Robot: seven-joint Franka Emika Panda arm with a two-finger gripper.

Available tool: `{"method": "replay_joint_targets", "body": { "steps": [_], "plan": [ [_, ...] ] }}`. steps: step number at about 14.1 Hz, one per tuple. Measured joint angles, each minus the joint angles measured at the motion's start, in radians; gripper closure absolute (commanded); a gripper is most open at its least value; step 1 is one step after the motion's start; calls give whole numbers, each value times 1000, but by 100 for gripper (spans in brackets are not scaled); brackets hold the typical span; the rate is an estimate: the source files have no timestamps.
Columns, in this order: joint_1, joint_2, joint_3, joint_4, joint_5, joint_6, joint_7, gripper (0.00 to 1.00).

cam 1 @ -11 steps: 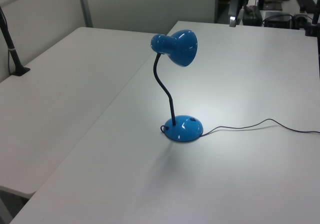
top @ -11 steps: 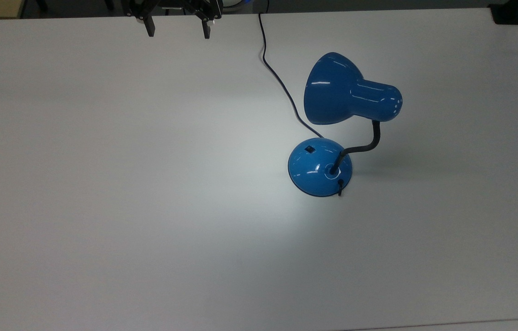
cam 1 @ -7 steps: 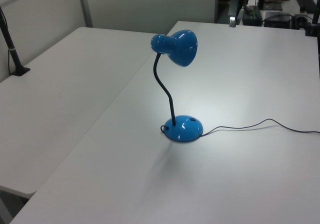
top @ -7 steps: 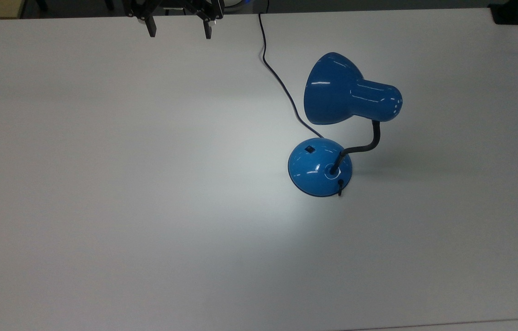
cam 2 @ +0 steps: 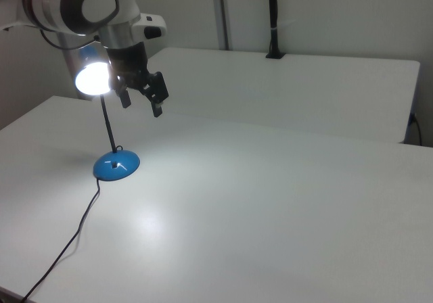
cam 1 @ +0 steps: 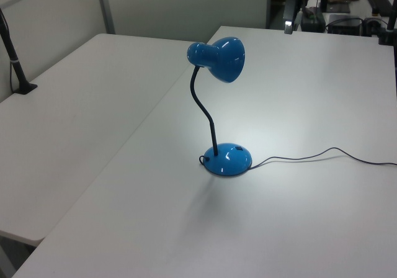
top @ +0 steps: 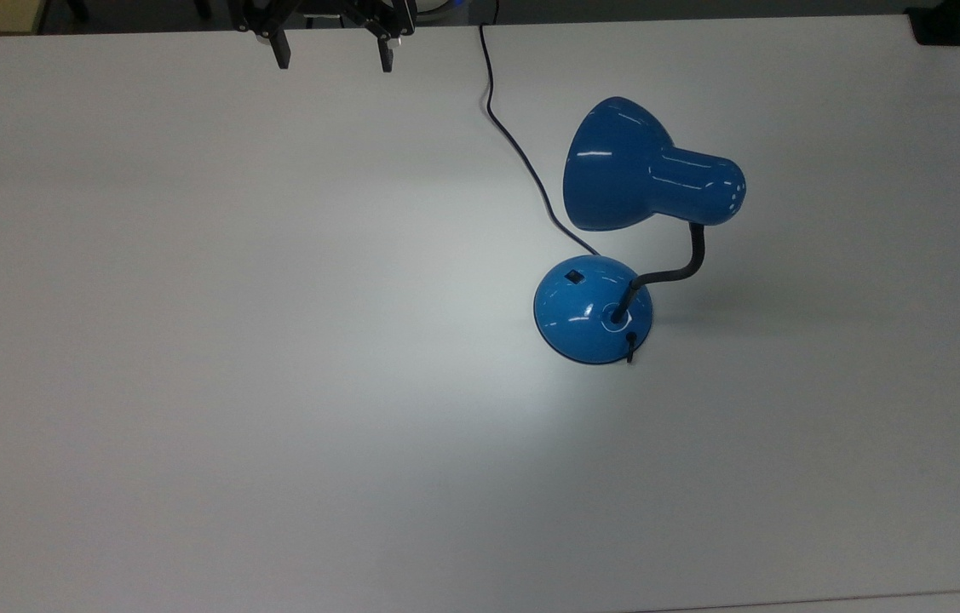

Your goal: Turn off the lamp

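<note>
My gripper (top: pixel 329 53), fingers apart, has barely shifted at the top view's far edge; the lamp (top: pixel 594 308) remains lit, switch (top: pixel 572 276) untouched.

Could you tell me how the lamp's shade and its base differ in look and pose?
The shade is bell-shaped and tilted, held up on the black neck; the base is a low dome flat on the table. The base carries a small black switch; the shade has none. Both are glossy blue.
</note>
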Motion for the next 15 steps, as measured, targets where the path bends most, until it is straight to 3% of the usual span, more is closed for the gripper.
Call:
{"method": "replay_joint_targets", "body": {
  "steps": [3,8,10,11,14,15],
  "plan": [
    [0,0,0,0,0,-1,-17,0],
    [-2,6,-1,-16,-4,-16,-282,0],
    [0,11,0,-19,-28,-23,-327,0],
    [2,15,3,-20,-37,-26,-335,15],
    [11,25,40,-58,-41,-27,-327,42],
    [17,30,56,-77,-41,-24,-311,57]
  ]
}}
